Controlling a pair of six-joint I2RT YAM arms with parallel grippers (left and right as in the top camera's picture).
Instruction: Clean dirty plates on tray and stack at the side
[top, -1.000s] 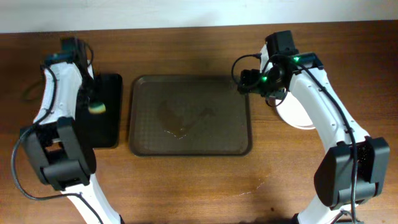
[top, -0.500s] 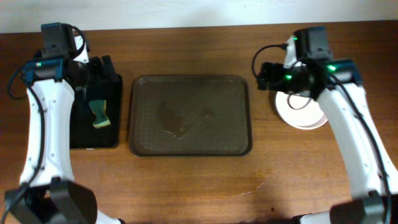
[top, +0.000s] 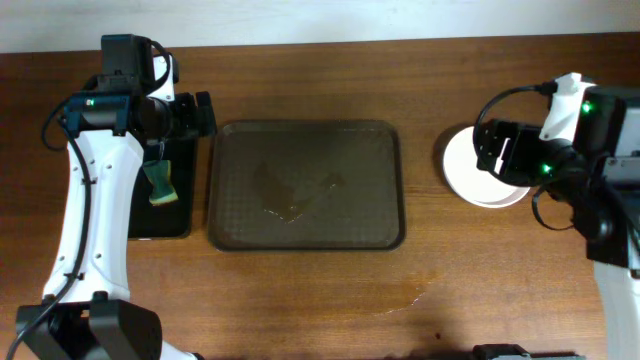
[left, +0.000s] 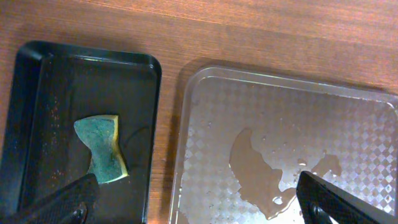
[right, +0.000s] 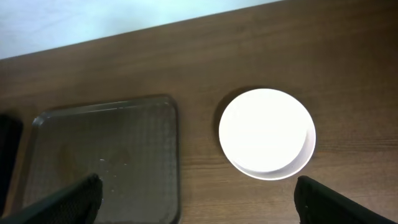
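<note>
The tray (top: 305, 228) lies in the middle of the table, holding no plates and only a wet smear (top: 292, 192); it also shows as tray (left: 211, 99) and tray (right: 149, 186). The plates (top: 462, 172) sit stacked on the table to its right, clean white faces up, also seen as plates (right: 267, 134). My right gripper (top: 488, 152) hovers high above the stack's right part, open and empty (right: 199, 202). My left gripper (top: 207, 115) hangs open and empty over the gap between the black tray and the tray's left rim (left: 199, 205).
A narrow black tray (top: 172, 222) lies left of the brown one, with a green and yellow sponge (top: 160, 185) on it, also visible as sponge (left: 102, 149). Bare wooden table (top: 300, 300) stretches in front.
My left gripper opened and left the sponge on the black tray, then rose and swung right. My right gripper rose and moved right to above the plate stack.
</note>
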